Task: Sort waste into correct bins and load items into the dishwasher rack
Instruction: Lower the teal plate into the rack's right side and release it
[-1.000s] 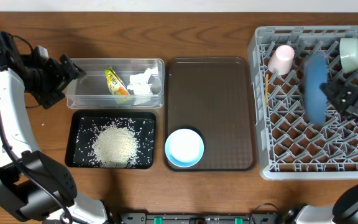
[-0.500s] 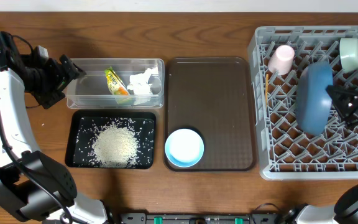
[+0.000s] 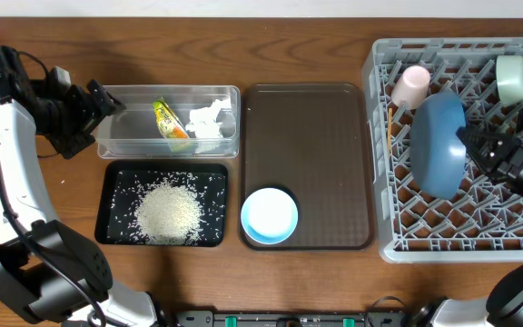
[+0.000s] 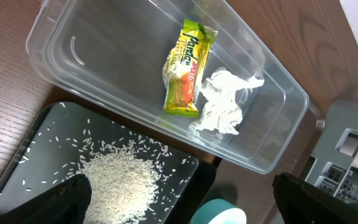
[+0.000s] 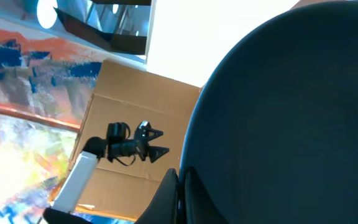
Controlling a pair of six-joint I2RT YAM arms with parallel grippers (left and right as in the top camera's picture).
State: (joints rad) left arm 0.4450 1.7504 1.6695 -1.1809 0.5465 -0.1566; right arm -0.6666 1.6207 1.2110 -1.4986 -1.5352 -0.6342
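Observation:
My right gripper (image 3: 470,145) is shut on the rim of the dark blue bowl (image 3: 438,145), holding it on edge and tilted over the grey dishwasher rack (image 3: 379,245). In the right wrist view the bowl (image 5: 291,112) fills the right half of the frame, with the fingers (image 5: 180,190) pinched on its edge. The pink cup (image 3: 412,86) and the mint bowl (image 3: 513,80) sit in the rack. The white and light-blue bowl (image 3: 270,216) sits on the brown tray. My left gripper (image 3: 96,102) is open and empty at the clear tub's left end. The tub (image 3: 125,136) holds the wrapper (image 3: 171,121) and the tissue (image 3: 207,120). Rice (image 3: 166,213) lies in the black tray (image 3: 116,177).
The brown serving tray (image 3: 320,154) lies between the bins and the rack. A thin wooden stick (image 3: 389,136) shows along the rack's left wall. In the left wrist view, the open fingers (image 4: 179,186) frame the tub (image 4: 92,62), wrapper (image 4: 185,68), tissue (image 4: 224,102) and rice (image 4: 120,183).
My right gripper has carried the bowl leftward over the rack and tilted it, so more of its face shows. The left arm has not moved.

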